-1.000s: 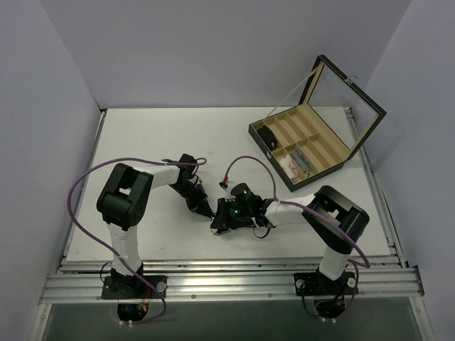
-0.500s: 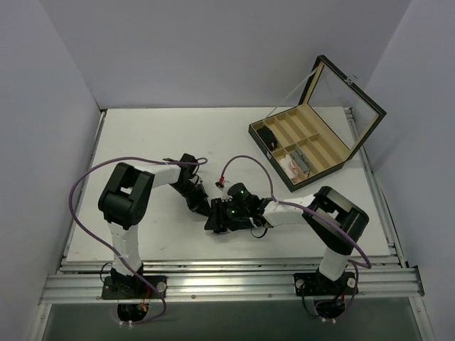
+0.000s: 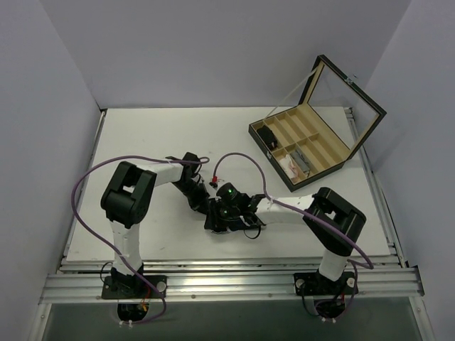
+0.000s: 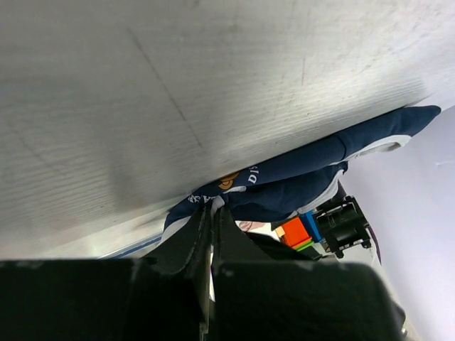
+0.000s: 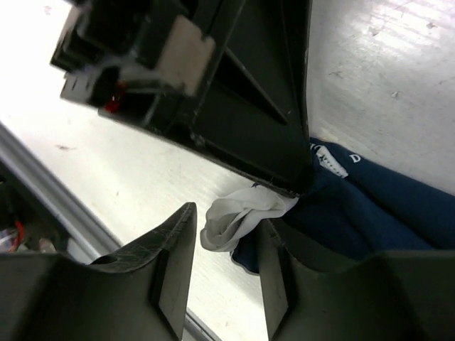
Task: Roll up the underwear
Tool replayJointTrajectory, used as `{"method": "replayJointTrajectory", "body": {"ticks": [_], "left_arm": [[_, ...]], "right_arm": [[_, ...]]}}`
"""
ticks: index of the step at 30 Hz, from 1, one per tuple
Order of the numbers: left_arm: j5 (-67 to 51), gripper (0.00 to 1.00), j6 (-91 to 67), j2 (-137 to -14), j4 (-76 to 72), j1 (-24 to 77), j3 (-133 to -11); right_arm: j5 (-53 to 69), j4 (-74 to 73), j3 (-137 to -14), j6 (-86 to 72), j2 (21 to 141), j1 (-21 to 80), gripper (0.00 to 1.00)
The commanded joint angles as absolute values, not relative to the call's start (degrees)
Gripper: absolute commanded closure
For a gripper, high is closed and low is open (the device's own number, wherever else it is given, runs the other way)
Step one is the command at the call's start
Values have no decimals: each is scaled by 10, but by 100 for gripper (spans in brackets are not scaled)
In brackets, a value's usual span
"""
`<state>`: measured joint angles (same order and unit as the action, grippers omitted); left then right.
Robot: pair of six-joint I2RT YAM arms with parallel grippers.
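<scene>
The underwear [image 4: 306,174] is a dark navy garment with white trim, lying bunched on the white table. My left gripper [image 4: 212,213] is shut on its near edge, with a bit of white trim pinched between the fingertips. In the right wrist view the navy fabric [image 5: 370,206] lies at the right, and a crumpled white trim bunch [image 5: 238,213] sticks out from under the left gripper's black tip. My right gripper [image 5: 227,220] stands open around that bunch. In the top view both grippers [image 3: 205,204] [image 3: 215,219] meet at mid-table and hide most of the garment.
An open divided wooden box [image 3: 323,153] with a raised lid sits at the back right. It holds a white-and-pink bundle [image 3: 290,165] and a small black item [image 3: 268,135]. Purple cables [image 3: 242,160] loop over the arms. A metal rail [image 3: 227,273] runs along the near edge.
My right gripper has opened and shifted slightly left, closer to the left gripper. The left gripper has stayed shut on the fabric and has hardly moved.
</scene>
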<state>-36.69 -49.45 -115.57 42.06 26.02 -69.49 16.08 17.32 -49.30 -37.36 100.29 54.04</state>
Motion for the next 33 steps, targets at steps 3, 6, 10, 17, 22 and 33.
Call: {"method": "replayJointTrajectory", "body": {"ticks": [3,6,10,17,22,33], "left_arm": [[-331,98,-514,-1176,447,275,-707],[-329,98,-521,-1172,452,275,-708],[-322,98,-523,-1157,463,270,-727],[-268,57,-491,-1100,485,242,-762],[-276,54,-482,-1046,420,244,-702],[-383,61,-527,-993,127,286,-485]], "right_arm": [[26,24,-547,-372,1043,562,72],[21,13,-549,-381,1053,568,85],[55,93,-494,-392,1023,563,100],[181,357,-301,-439,942,534,100],[228,511,-218,-482,957,526,100],[280,755,-107,-540,1012,499,100]]}}
